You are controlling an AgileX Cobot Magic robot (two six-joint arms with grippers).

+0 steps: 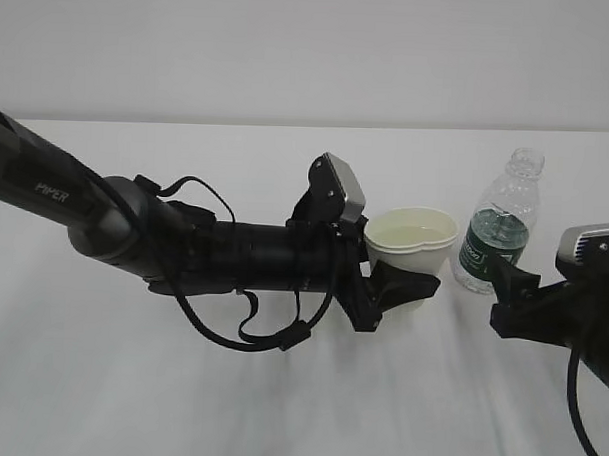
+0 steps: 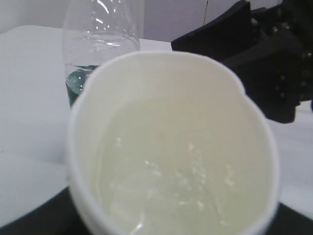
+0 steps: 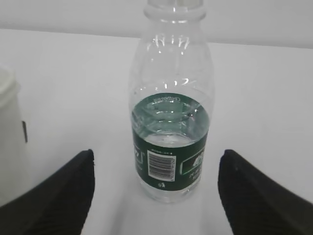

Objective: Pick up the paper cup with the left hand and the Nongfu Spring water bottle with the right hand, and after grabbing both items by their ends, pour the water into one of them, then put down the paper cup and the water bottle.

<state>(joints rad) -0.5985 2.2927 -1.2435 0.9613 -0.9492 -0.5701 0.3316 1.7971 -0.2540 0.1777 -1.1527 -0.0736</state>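
My left gripper (image 1: 407, 280), on the black arm marked PIPER, is shut on the white paper cup (image 1: 412, 239). The cup's rim is squeezed out of round. In the left wrist view the paper cup (image 2: 171, 147) fills the frame, with clear water (image 2: 181, 176) pooled over its cream inside. The Nongfu Spring water bottle (image 1: 499, 227) stands upright and capless on the table, just right of the cup. My right gripper (image 1: 509, 293) is open, in front of the bottle and not touching it. Its fingers (image 3: 58, 196) stand wide on either side of the bottle (image 3: 169, 137), which holds water up to its green label.
Everything sits on a plain white table (image 1: 278, 407) against a pale wall. The cup's side (image 3: 10, 142) shows at the left edge of the right wrist view, close to the bottle. The left arm's cable loops (image 1: 251, 331) hang under its forearm.
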